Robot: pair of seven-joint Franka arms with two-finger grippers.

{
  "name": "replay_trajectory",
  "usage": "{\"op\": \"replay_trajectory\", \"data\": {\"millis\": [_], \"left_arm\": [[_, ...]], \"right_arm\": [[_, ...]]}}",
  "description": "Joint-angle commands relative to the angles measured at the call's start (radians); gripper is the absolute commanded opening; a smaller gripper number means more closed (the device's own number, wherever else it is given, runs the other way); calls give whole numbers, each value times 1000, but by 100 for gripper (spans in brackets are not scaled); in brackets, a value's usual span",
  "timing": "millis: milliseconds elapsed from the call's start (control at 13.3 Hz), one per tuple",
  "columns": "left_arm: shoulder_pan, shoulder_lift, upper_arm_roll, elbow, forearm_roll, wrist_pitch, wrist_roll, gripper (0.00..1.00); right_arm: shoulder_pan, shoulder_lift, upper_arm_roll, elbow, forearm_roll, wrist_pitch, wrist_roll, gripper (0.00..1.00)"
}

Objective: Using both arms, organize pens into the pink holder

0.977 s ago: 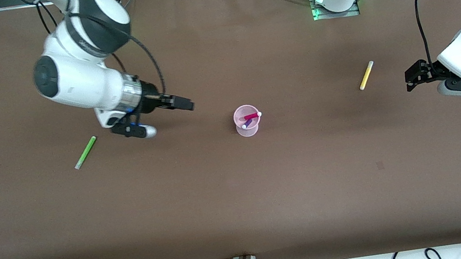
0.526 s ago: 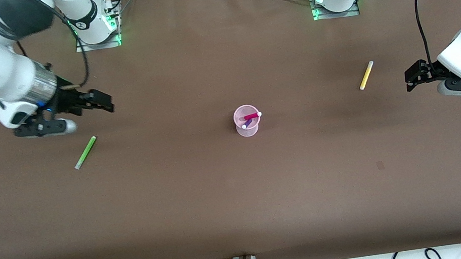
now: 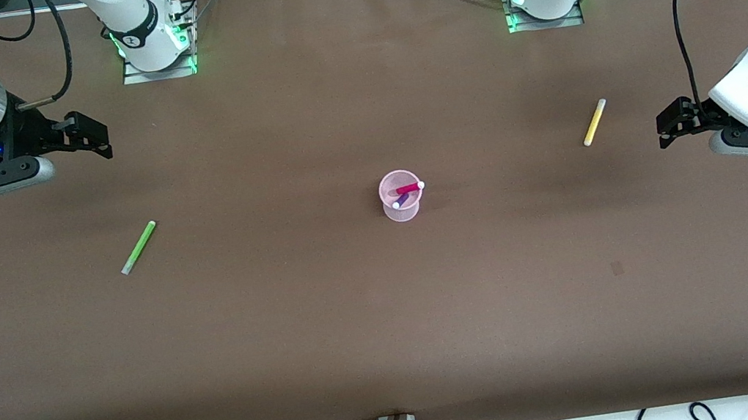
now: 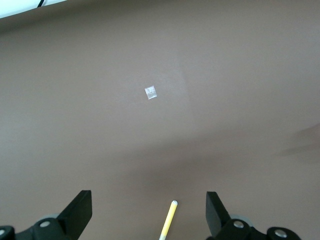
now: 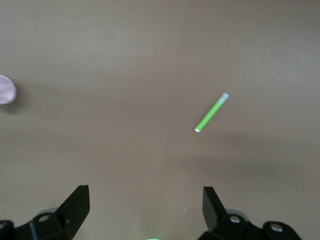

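Item 1, right gripper [image 3: 92,137]: empty, fingers [image 5: 75,202] spread wide, raised over bare table [image 3: 331,320] at the right arm's end, near that arm's base.

Item 2, green pen [image 3: 139,247]: lying flat on the table, apart from the right gripper, not between its fingers; it lies nearer the front camera than the spot under that gripper. In the right wrist view the green pen [image 5: 211,112] shows ahead of the open fingertips, well clear of both.

Item 3, left gripper [image 3: 664,126]: empty, fingers [image 4: 80,210] spread wide, raised over the table at the left arm's end. The left arm waits.

Item 4, yellow pen [image 3: 594,122]: lying flat, near the left gripper on the side toward the middle of the table, not touching it. In the left wrist view the yellow pen [image 4: 168,220] shows in line with the gap between the two fingertips, one pale end pointing away from the gripper.

Item 5, pink holder [image 3: 401,195]: upright at mid-table, well apart from both grippers, roughly between them. It shows at the edge of the right wrist view as a pale disc [image 5: 6,90].

Item 6, magenta pen [image 3: 409,188]: in the pink holder, leaning, pale tip at the rim.

Item 7, purple pen [image 3: 401,201]: in the pink holder, beside the magenta pen, pale tip up.

Item 8, small pale square mark [image 4: 150,92]: on the table surface ahead of the left gripper, farther out than the yellow pen.
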Motion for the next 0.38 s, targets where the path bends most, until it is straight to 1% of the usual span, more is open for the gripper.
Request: {"op": "replay_trajectory", "data": {"millis": [0, 300], "left_arm": [[11, -15, -10, -2, -21, -1, 5, 100], [10, -15, -10, -1, -21, -1, 5, 100]], "right_arm": [[-11, -2, 25, 12, -28, -20, -7, 100], [-3, 5, 27, 39, -26, -20, -6, 100]]}}
